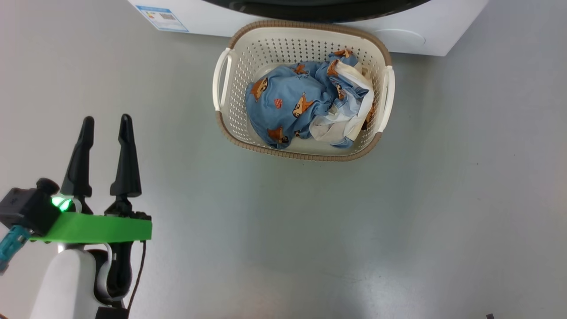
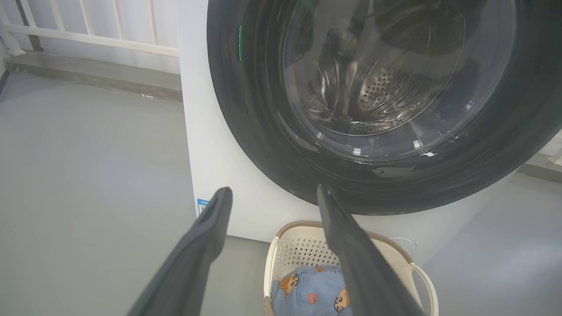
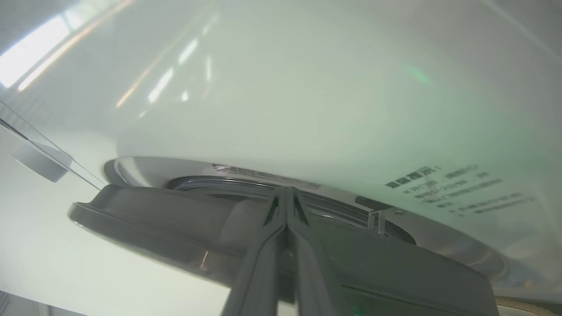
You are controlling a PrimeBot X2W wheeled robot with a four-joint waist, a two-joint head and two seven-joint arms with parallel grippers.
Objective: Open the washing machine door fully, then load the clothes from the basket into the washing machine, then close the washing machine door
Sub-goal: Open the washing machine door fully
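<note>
- Step in hand: opening the door [image 3: 167,228]. In the right wrist view it appears just ajar, with a slim gap between its dark rim and the white machine [image 3: 281,87].
- The right gripper [image 3: 285,189] has its jaws pressed fully together, gripping nothing. The tips sit at the door's edge, seemingly poked into that gap.
- The left gripper [image 1: 107,119] hangs over bare floor [image 1: 398,221], well apart from the basket [image 1: 248,57]. Its jaws are spread wide and empty.
- The basket stands on the floor just before the machine, right of its blue label [image 1: 161,17]. The clothes [image 1: 288,102] lie heaped inside, none loaded yet.
- Next move, as judged: lever or sweep the door outward to its full swing, clear of the basket, before any reach for the clothes.
- Hard to tell: whether the right tips actually touch the door, and how wide the gap is.
- Cut off: the head view clips the machine to its bottom strip.
- In the left wrist view the drum [image 2: 382,87] shows through glass alone, and one finger covers part of the basket.
</note>
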